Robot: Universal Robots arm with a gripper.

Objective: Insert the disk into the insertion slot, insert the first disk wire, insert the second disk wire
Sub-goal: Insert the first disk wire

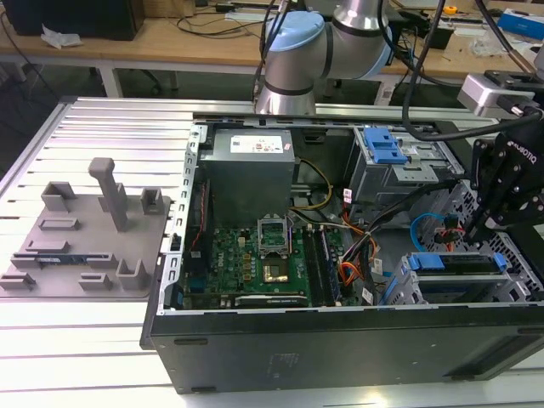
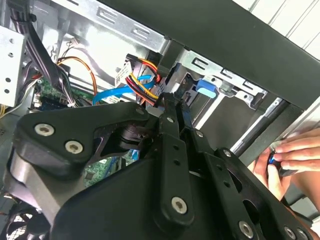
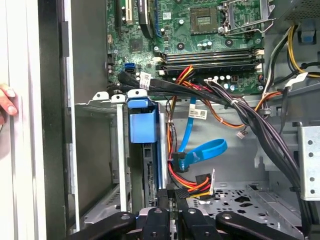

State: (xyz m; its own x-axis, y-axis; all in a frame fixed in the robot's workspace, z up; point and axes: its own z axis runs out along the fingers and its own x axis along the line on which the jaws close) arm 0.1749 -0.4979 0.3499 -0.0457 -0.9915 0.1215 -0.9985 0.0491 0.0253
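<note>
Hovering my end effector (image 3: 172,199) low at the drive cage; I cannot tell whether it is apart or clamped on anything. Disk (image 3: 143,127) sits in the insertion slot (image 3: 95,160), just ahead of me, its long axis running from my tip toward the motherboard (image 3: 210,30). Black power plug (image 3: 196,181) with red and yellow leads lies nearest, just beside my tip; blue flat cable (image 3: 202,152) hangs beyond it. Neither looks seated, by my judgement. A person's hand (image 3: 6,104) rests at the case edge.

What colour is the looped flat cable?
The cable is blue, clearest in the first wrist view.
</note>
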